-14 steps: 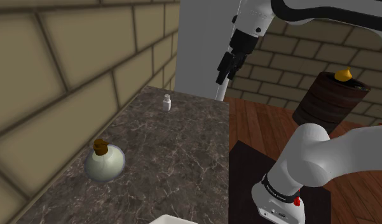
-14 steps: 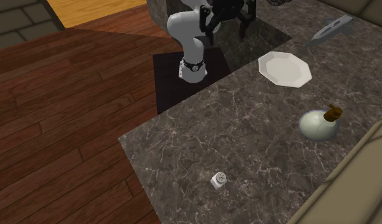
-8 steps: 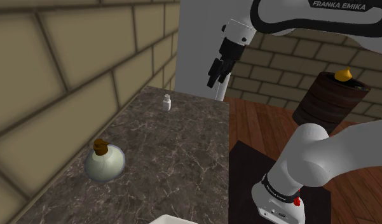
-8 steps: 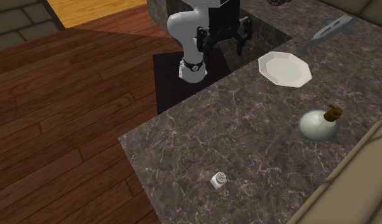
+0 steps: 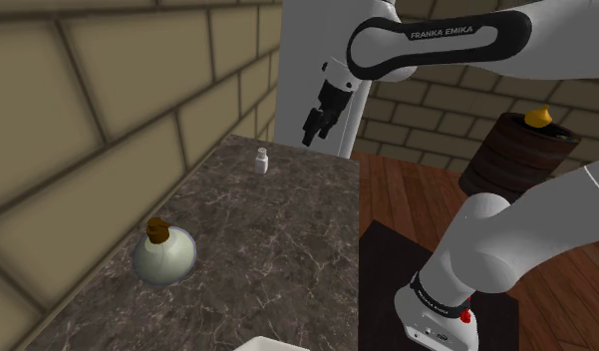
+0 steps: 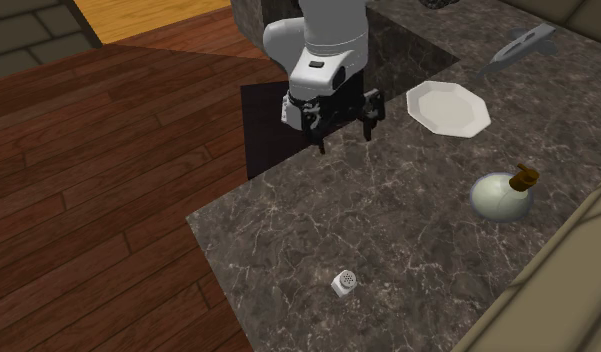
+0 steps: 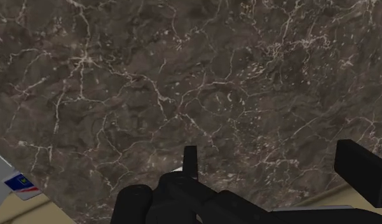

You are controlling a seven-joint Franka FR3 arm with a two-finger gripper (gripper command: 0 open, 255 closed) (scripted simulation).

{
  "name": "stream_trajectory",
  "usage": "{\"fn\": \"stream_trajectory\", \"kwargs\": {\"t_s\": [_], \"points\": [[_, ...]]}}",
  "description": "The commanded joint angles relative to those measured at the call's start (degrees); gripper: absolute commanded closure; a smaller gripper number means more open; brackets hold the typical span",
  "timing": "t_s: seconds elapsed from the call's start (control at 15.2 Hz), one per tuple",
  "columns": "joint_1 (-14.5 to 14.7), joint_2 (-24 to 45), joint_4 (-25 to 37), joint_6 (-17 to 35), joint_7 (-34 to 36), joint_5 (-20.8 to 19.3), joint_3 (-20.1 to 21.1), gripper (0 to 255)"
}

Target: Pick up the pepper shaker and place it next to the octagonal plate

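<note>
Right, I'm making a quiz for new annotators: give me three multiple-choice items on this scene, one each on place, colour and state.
1. Where does the small white perforated-top shaker stand? A in a drawer; B on the dark marble counter; C on a shelf.
2. What colour is the round pale bottle's stopper? A brown; B blue; C red.
3. How are the black jaws? A shut on the shaker; B shut on nothing; C open.
Key: 1 B, it sits on the marble; 2 A, the stopper is plainly brown; 3 C, they stand apart above the counter, empty.
</note>
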Motion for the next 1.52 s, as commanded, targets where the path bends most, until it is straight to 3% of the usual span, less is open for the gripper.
{"fn": "stream_trajectory", "kwargs": {"t_s": [0.0, 0.59, 1.12, 1.45], "points": [[0.4, 4.0, 0.7, 3.6, -2.1, 0.8, -1.0, 0], [1.9, 23.3, 8.8, 14.5, -12.8, 7.9, -4.8, 0], [0.5, 41.4, 22.0, 18.6, -22.5, 16.7, -4.6, 0], [0.4, 44.1, 22.4, 20.7, -23.5, 18.1, -3.9, 0]]}}
